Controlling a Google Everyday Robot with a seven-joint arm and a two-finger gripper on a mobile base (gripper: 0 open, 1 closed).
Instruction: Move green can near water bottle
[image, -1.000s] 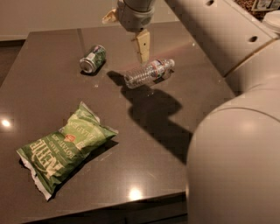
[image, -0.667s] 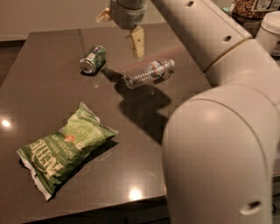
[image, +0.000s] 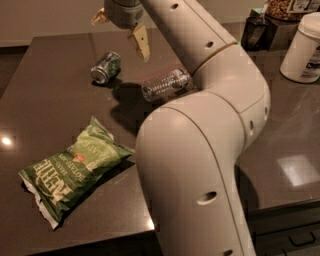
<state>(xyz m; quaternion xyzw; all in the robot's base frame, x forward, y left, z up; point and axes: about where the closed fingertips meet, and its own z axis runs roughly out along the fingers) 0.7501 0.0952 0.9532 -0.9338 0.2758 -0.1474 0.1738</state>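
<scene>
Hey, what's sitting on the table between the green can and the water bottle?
Nothing: in the camera view only bare dark tabletop separates the green can and the water bottle. The gripper hangs open above them.

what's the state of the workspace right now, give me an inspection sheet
surface: dark glossy table, some light glare.
job's things: green can on its side at the back left; water bottle on its side to its right, apart from it, partly hidden by the arm.
clutter: green chip bag lying flat at the front left.
grippers: gripper raised above the table over the can, fingers open, holding nothing.
cables: nothing seen.
surroundings: white jar on the counter at the right; dark containers behind it.
</scene>
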